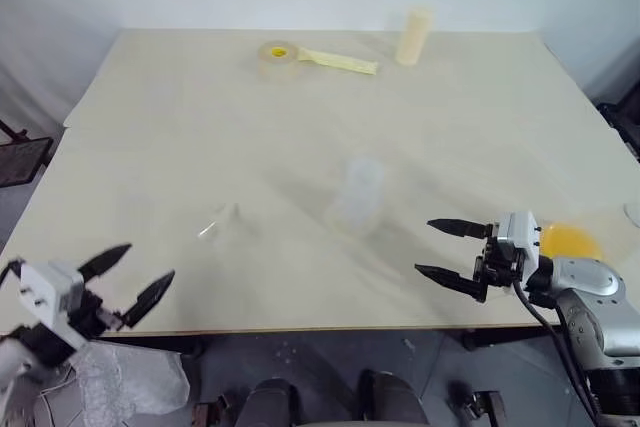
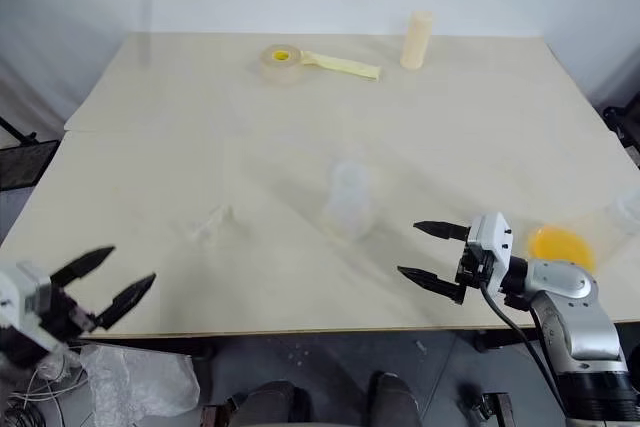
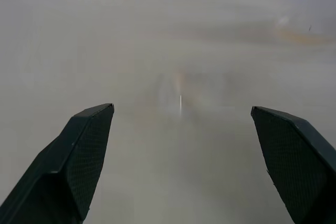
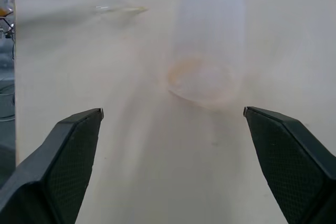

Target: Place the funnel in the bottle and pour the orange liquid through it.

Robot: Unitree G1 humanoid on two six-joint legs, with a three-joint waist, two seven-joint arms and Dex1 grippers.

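Observation:
The clear bottle (image 1: 358, 197) stands upright near the middle of the table. The nearly invisible funnel (image 1: 216, 221) lies on its side to the left of it. The orange liquid (image 1: 568, 240) sits in a low clear vessel near the table's right front corner. My right gripper (image 1: 424, 246) is open and empty just left of that vessel, pointing toward the bottle (image 4: 207, 51), with the funnel (image 4: 118, 6) beyond it. My left gripper (image 1: 150, 261) is open and empty at the table's front left edge, apart from the funnel.
A tape roll (image 1: 278, 52) with a loose yellow strip and an opaque cream cylinder (image 1: 413, 35) stand at the back of the table (image 1: 150, 127). Another clear object (image 2: 628, 209) shows at the right edge. Crumpled plastic (image 1: 130, 377) lies on the floor at the front left.

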